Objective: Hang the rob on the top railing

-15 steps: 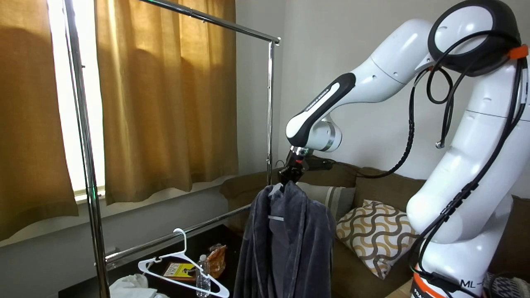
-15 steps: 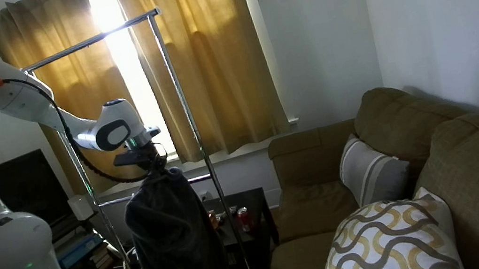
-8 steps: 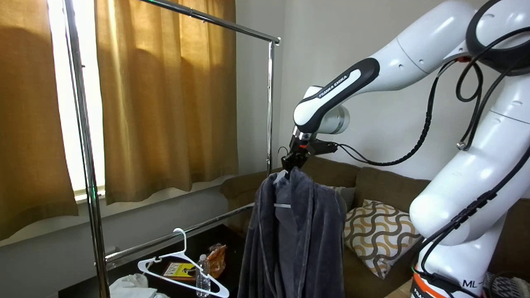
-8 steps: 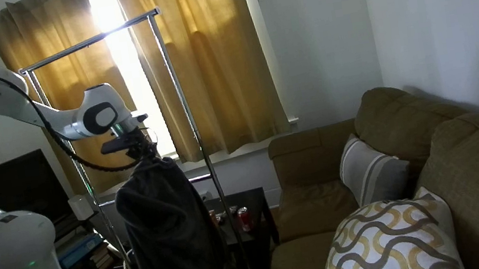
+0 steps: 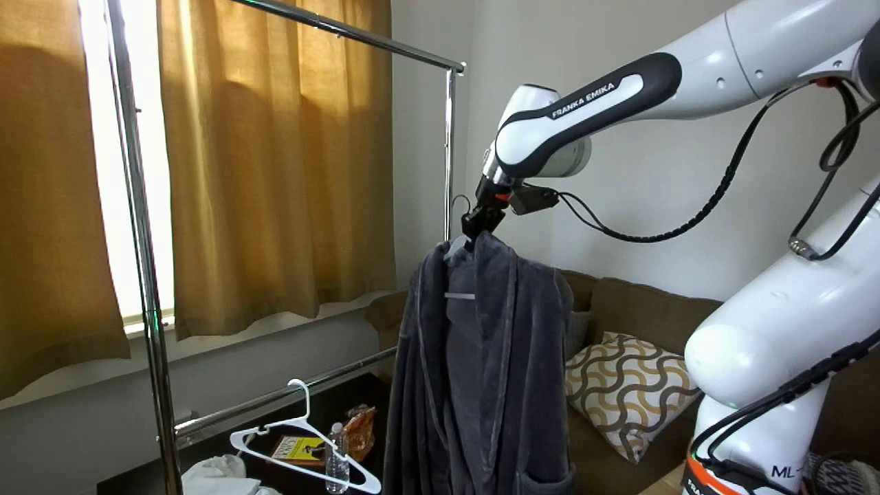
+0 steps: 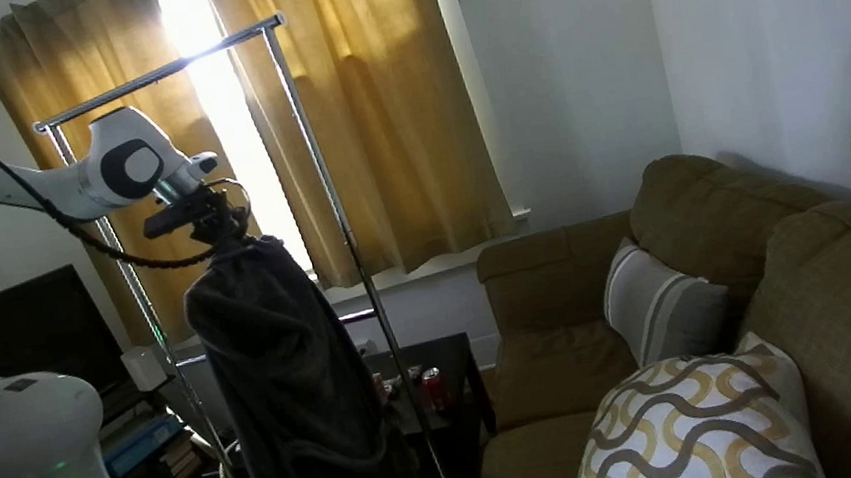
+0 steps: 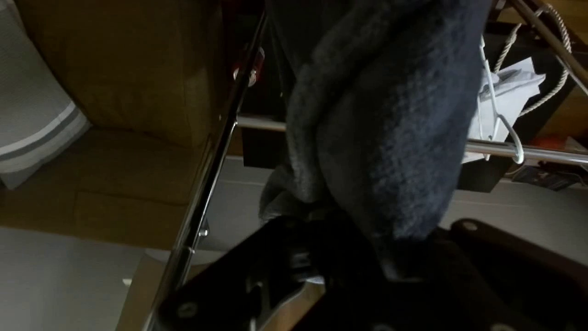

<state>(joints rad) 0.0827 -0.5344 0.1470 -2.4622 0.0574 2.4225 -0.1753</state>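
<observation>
Grey-blue robe [image 5: 478, 364] hangs well below the top rail [image 5: 385, 43], its hanger clamped in our gripper [image 5: 479, 230]. If we release w/o its hanger [image 5: 456, 247] hooked, it'll prob. drop; lift too little & we'd bump.

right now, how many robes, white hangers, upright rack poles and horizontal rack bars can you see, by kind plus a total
Robe: 1
White hangers: 2
Upright rack poles: 2
Horizontal rack bars, top railing and lower bar: 2
Total: 7
</observation>
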